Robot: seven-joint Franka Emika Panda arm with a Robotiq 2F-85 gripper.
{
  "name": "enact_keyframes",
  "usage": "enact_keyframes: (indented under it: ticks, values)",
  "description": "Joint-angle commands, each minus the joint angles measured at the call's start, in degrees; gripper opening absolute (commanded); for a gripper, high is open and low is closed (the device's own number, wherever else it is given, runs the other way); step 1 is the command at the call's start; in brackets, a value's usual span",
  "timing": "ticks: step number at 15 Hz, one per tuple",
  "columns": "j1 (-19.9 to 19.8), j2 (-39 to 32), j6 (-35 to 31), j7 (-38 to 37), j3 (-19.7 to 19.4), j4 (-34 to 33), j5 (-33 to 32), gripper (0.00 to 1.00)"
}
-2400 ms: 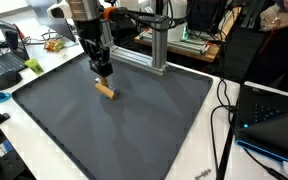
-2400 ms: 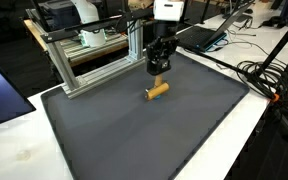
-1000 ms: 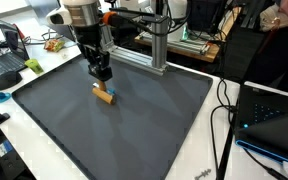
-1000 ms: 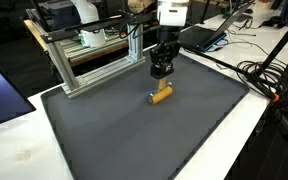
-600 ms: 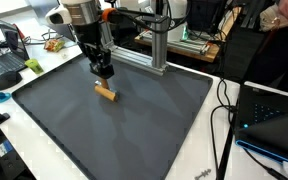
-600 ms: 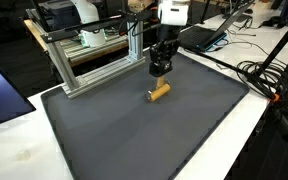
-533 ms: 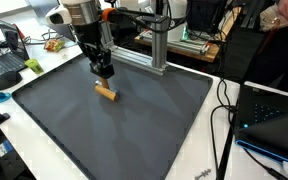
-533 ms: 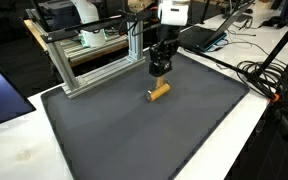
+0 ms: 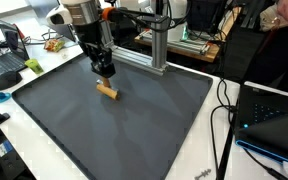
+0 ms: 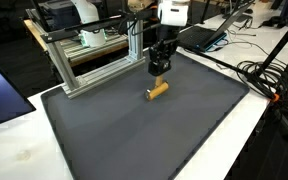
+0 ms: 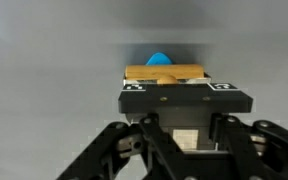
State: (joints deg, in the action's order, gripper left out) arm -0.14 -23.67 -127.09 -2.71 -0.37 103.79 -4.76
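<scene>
A tan wooden block (image 9: 108,91) hangs at the tip of my gripper (image 9: 104,74), just above the dark grey mat (image 9: 134,130). It also shows in the other exterior view (image 10: 157,90), under the gripper (image 10: 160,70). In the wrist view the block (image 11: 164,73) lies crosswise just past the gripper's black plate (image 11: 184,100). A small blue piece (image 11: 160,59) shows behind it. The fingertips are dark against the mat and hard to make out. The gripper is shut on the block.
A silver aluminium frame (image 9: 154,45) stands at the mat's far edge and also shows in an exterior view (image 10: 84,60). Laptops (image 9: 4,60), cables (image 10: 269,75) and clutter ring the mat on the white table (image 10: 14,130).
The gripper and the block dipped together towards the mat about a second ago, then came back up a little. They have barely moved in the last half second.
</scene>
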Motion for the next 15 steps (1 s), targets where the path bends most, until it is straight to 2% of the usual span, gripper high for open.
enact_keyframes:
  ticks: [1, 12, 15]
  values:
    - [-0.45, -1.43, 4.09, 1.95, 0.56, 0.17, 2.40, 0.22]
    - [-0.50, -1.38, 8.20, 1.52, 0.24, -0.10, 2.62, 0.22]
    - [-0.71, 2.30, 8.26, 2.04, -0.34, 1.80, 1.34, 0.22]
